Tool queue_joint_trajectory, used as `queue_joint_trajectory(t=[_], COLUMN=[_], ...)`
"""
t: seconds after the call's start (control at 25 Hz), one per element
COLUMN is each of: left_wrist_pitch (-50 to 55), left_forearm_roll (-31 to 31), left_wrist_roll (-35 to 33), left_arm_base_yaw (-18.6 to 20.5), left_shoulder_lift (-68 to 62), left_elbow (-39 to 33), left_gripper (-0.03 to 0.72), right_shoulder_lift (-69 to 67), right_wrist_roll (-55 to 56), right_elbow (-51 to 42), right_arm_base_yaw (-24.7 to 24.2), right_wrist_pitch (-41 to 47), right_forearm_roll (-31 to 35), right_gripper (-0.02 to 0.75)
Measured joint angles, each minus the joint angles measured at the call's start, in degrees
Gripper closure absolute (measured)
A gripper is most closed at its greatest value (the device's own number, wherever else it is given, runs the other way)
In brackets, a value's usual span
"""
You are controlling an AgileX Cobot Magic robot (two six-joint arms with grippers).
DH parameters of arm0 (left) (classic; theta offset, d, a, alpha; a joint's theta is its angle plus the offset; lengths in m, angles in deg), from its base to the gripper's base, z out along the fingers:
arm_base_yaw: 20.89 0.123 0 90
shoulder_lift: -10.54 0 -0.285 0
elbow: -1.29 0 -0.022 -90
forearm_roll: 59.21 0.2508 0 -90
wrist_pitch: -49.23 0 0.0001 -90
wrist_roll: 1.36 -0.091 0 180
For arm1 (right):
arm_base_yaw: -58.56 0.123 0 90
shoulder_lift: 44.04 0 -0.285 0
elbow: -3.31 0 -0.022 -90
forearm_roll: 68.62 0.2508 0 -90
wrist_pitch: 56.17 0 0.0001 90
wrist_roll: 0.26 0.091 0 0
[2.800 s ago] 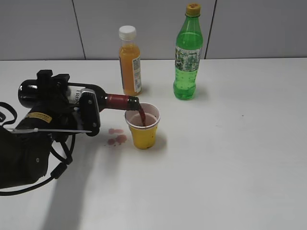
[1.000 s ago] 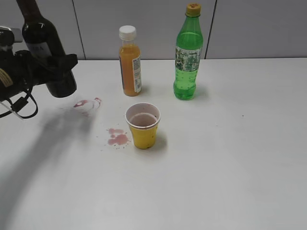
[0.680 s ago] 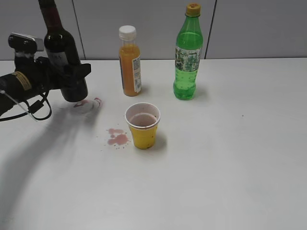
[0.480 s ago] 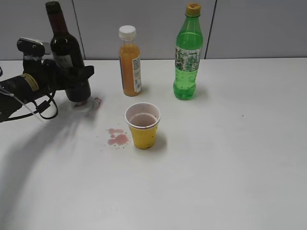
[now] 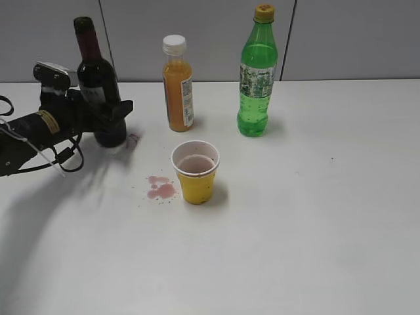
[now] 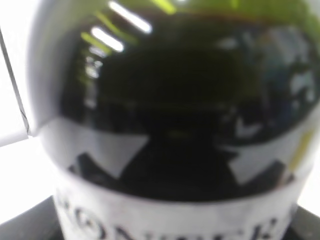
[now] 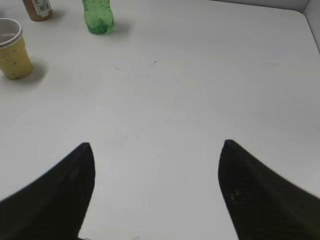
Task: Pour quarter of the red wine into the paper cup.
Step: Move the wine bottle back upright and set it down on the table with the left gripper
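The red wine bottle [image 5: 97, 82], dark glass with a dark red foil neck, stands upright at the back left of the white table. My left gripper [image 5: 108, 111] is shut around its body. In the left wrist view the bottle [image 6: 175, 100] fills the frame, with its white label at the bottom. The yellow paper cup [image 5: 195, 172] stands at the table's middle, right of the bottle, with reddish liquid inside; it also shows in the right wrist view [image 7: 14, 50]. My right gripper [image 7: 156, 150] is open and empty above bare table, out of the exterior view.
An orange juice bottle [image 5: 177, 84] with a white cap and a green soda bottle [image 5: 257, 73] stand at the back. Red wine spots [image 5: 159, 189] lie on the table left of the cup, and another stain [image 5: 133, 138] lies beside the wine bottle.
The left gripper tipped the wine bottle back from pouring over the cup to upright, carried it left and back, then lowered it onto the table. The right arm has not moved.
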Motion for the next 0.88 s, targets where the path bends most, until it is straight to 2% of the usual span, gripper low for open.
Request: queue_joint_trajectory(t=[0.32, 0.36, 0.44, 0.52, 0.88], left_wrist_pitch=[-3.19, -3.63, -5.32, -5.56, -3.23], left_forearm_roll=[0.94, 0.93, 0.73, 0.66, 0.26], left_wrist_roll=[-0.18, -0.06, 0.45, 0.88, 1.06], left_arm_base_yaw=[0.0, 0.0, 0.0, 0.0, 0.0], left_shoulder_lift=[-1.28, -1.28, -0.97, -0.12, 9.26], left_elbow=[0.12, 0.12, 0.53, 0.53, -1.22], left_gripper=[0.159, 0.141, 0.054, 0.021, 0.006], right_shoulder_lift=[0.0, 0.0, 0.0, 0.0, 0.0], right_wrist_roll=[0.0, 0.0, 0.0, 0.0, 0.0], right_elbow=[0.0, 0.0, 0.0, 0.0, 0.0], right_arm_base_yaw=[0.0, 0.0, 0.0, 0.0, 0.0], right_wrist_pitch=[0.0, 0.0, 0.0, 0.0, 0.0], right_forearm_roll=[0.0, 0.0, 0.0, 0.0, 0.0], right_gripper=[0.153, 0.153, 0.153, 0.153, 0.153])
